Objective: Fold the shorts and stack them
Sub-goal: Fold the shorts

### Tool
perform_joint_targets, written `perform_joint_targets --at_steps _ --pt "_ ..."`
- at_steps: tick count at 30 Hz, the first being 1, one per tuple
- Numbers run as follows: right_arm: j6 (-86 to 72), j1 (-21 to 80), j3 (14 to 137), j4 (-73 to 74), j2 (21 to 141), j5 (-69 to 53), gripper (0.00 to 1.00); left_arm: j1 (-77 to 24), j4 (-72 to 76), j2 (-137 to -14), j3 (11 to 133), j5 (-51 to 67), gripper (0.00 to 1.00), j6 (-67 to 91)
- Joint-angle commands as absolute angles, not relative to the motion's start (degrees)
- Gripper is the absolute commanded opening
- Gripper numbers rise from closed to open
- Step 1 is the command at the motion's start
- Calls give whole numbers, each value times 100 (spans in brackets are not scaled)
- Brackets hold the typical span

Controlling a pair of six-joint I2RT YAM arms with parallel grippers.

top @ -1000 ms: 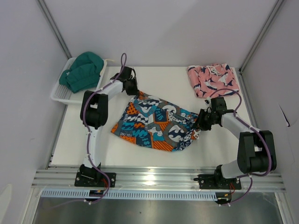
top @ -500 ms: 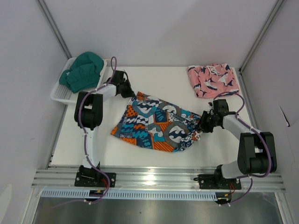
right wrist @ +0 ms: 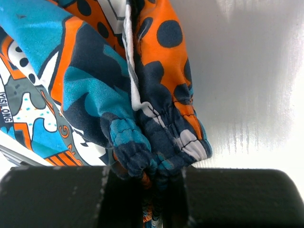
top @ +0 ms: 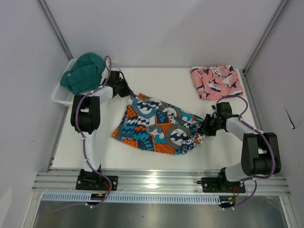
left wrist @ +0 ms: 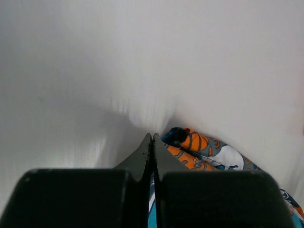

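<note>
Beside the far left corner of the bench (top: 161, 78), a white basket (top: 58, 96) holds a heap of dark green cloth (top: 85, 71); just to the right of it the left fingers (top: 126, 90) sit low at the far left corner of the patchwork shorts (top: 156, 126); from the wrist view these fingers are pressed flat together, with a thin strip of teal and white cloth showing in the seam between them, so they pinch that corner; an orange and navy fold of the same garment lies on the white surface just beside their tips; the patchwork shorts spread across the middle of the bench, stretched on a slant from the far left corner towards the near right, rumpled rather than flat, print side up; at their right end the right fingers (top: 207, 127) are clamped on a gathered bunch of the fabric; the right wrist view shows navy, teal and orange elastic hem squeezed between the two black pads, with the rest of the cloth fanning away from them over the bench; further right and towards the back, the pink shorts (top: 216, 81) lie in the far right corner, folded into a rough rectangle with a white drawstring on top, well apart from the patchwork pair and touched by neither arm.
</note>
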State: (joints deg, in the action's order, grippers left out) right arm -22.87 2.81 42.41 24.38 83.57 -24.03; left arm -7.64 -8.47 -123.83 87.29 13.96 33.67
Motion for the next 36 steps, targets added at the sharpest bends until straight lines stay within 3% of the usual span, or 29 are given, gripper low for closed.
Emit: perform_joint_targets --at_steps 1,7,11,12,13,14,15,18,23,27,31,36 --pt "-2215 264 4228 2347 8411 -2549 0 -738 -300 -11813 8701 1590 0 3463" --pt "-2145 316 4157 2347 8402 -2505 0 -738 -45 -11733 8859 1871 0 3568" --pt "-2171 334 4105 2303 8385 -2505 0 -765 254 -11838 8816 1951 6 3744" --pt "-2197 334 4104 2285 8393 -2505 0 -765 246 -11882 8815 1960 14 3762" --pt "-2206 334 4104 2285 8402 -2487 0 -765 211 -11979 8859 1960 43 3779" --pt "-2232 325 4104 2268 8385 -2479 0 -765 115 -12014 8938 1925 53 3779" --pt "-2293 334 4104 2224 8367 -2479 0 -765 88 -12006 8921 1907 72 3779" --pt "-2364 334 4174 2197 8384 -2435 0 -765 35 -11778 8816 1749 99 3727" --pt "-2241 308 4894 2696 8639 -2119 0 -765 -483 -10621 8316 1328 99 3516" --pt "-2162 316 5606 3233 8885 -2056 0 -1019 -484 -9345 7141 1082 99 3489" --pt "-2232 369 6099 3577 8798 -2127 0 -1974 -64 -8062 5438 432 99 3664" --pt "-2180 439 6626 4016 8885 -2109 2 -3145 904 -7014 4167 -376 99 4498"
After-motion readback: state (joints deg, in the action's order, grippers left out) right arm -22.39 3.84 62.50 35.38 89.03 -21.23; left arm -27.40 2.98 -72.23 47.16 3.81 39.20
